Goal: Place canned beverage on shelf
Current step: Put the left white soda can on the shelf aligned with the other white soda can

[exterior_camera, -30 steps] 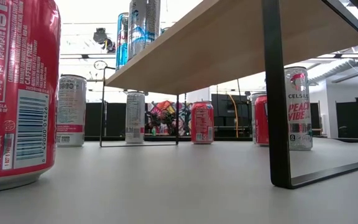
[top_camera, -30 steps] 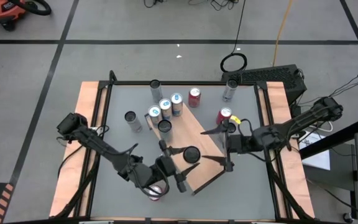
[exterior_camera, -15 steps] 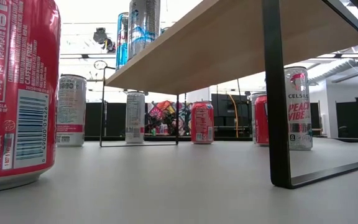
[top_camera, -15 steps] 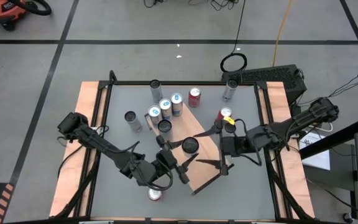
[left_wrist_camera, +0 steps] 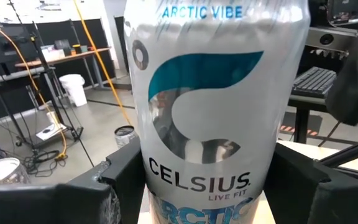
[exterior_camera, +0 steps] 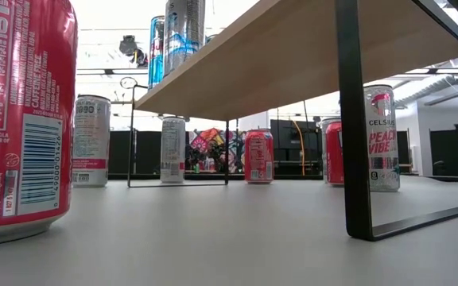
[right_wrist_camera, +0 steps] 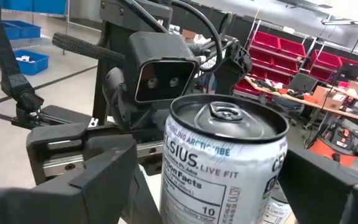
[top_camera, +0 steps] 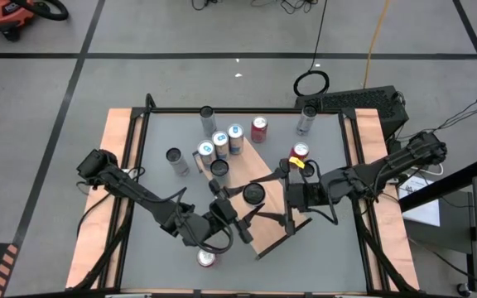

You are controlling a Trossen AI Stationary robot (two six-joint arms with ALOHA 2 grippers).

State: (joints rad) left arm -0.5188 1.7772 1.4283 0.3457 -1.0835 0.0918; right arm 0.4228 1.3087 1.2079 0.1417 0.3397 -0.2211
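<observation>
While upright on shelf (top_camera: 277,178), Celsius can (top_camera: 253,194), top skyward

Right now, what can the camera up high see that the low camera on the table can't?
Only the high view shows the two arms: the left gripper is clamped on a silver Celsius can above the shelf, and the right gripper is open around the same can. Only the low view shows the shelf's underside, the room behind, and labels you can read, like the Celsius Peach Vibe can. Both show the shelf, cans standing on it, and the red Coca-Cola can on the table.
</observation>
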